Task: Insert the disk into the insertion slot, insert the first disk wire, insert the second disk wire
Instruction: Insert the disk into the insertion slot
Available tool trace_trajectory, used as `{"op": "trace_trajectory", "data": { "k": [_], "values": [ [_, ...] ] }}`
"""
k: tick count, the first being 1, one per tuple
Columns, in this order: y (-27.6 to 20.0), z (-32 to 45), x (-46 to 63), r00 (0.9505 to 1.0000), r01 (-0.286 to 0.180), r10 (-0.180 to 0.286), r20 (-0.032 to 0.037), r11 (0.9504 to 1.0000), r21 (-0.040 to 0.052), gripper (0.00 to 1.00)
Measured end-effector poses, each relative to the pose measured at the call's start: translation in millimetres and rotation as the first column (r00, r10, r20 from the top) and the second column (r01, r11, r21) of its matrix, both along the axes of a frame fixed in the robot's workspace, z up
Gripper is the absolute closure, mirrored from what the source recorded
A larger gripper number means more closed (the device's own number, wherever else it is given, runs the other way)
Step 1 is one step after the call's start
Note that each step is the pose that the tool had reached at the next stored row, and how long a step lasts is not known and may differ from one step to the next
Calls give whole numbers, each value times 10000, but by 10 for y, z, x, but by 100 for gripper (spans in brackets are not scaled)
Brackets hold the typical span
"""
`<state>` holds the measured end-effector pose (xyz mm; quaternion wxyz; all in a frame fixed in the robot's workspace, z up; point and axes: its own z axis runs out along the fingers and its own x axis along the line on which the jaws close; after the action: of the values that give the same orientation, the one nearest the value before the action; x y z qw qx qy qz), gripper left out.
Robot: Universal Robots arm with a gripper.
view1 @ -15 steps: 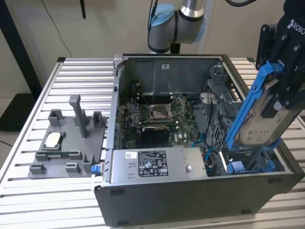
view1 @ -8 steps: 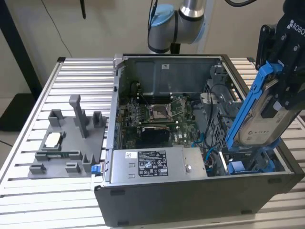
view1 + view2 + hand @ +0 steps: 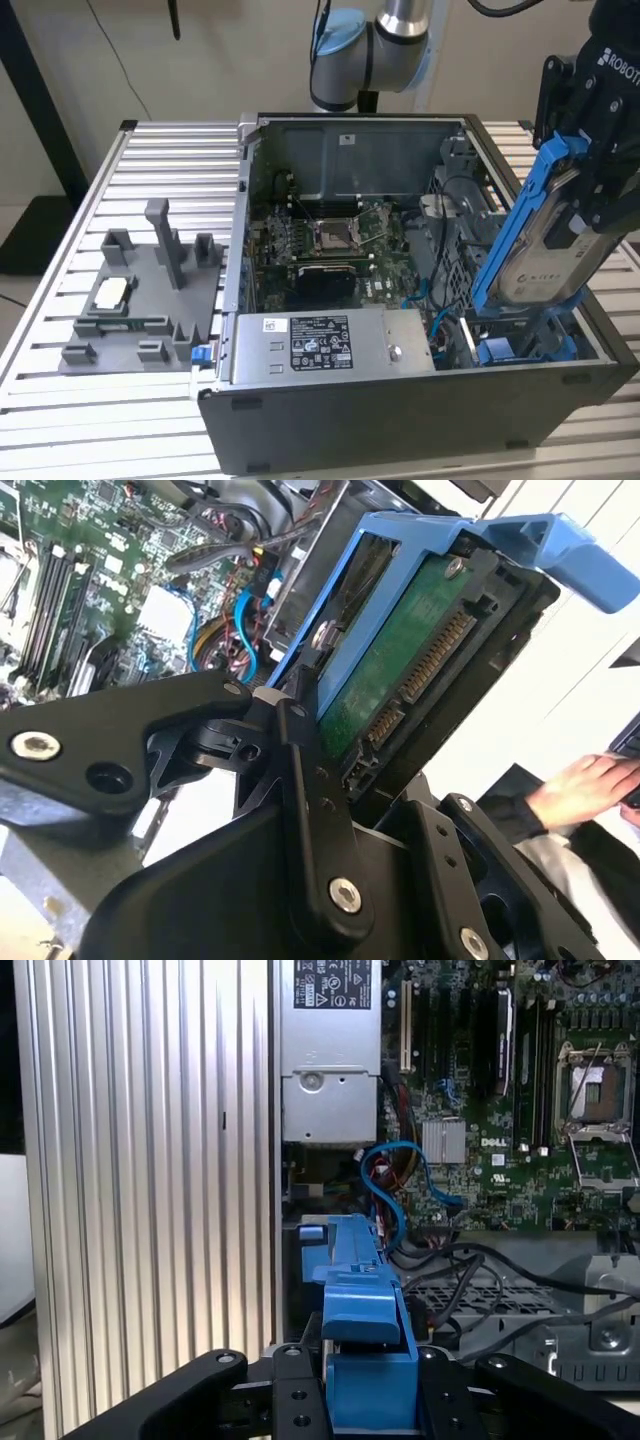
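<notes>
In the exterior view the gripper [image 3: 588, 165] is clamped on the disk [image 3: 535, 250], held in its blue carrier and tilted with its top toward 1 o'clock, at the 3 o'clock side of the open computer case [image 3: 400, 420]. The disk's lower end hangs just above the insertion slot [image 3: 525, 350], not yet seated. A grey tray [image 3: 140, 290] lies at 9 o'clock.

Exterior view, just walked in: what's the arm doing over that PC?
The arm's pincer is clamped on the disk, which sits in a blue carrier and hangs tilted over the open computer case, at the exterior view's right. Its lower end points down toward the insertion slot with the blue rails, but the disk is not seated in it yet.
</notes>
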<state>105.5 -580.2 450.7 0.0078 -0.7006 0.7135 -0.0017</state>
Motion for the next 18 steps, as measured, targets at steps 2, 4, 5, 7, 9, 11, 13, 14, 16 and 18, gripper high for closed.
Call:
{"op": "trace_trajectory", "data": {
  "k": [2,4,5,7,9,11,13,14,16,18],
  "values": [
    [1,-31,0,10000,0,0,0,10000,49,67],
    [2,-64,5,10000,-1,1,0,10000,67,67],
    [2,-79,10,10000,-2,2,0,10000,67,67],
    [3,-108,17,10000,-3,3,0,10000,67,67],
    [4,-126,25,10000,-5,5,0,10000,67,67],
    [3,-136,27,10000,-4,4,0,10000,66,67],
    [3,-137,28,10000,-5,5,0,10000,67,67],
    [3,-139,28,10000,-5,5,0,10000,70,67],
    [4,-141,28,10000,-5,5,0,10000,69,67],
    [3,-146,28,10000,-5,5,0,10000,69,67]
  ]
}}
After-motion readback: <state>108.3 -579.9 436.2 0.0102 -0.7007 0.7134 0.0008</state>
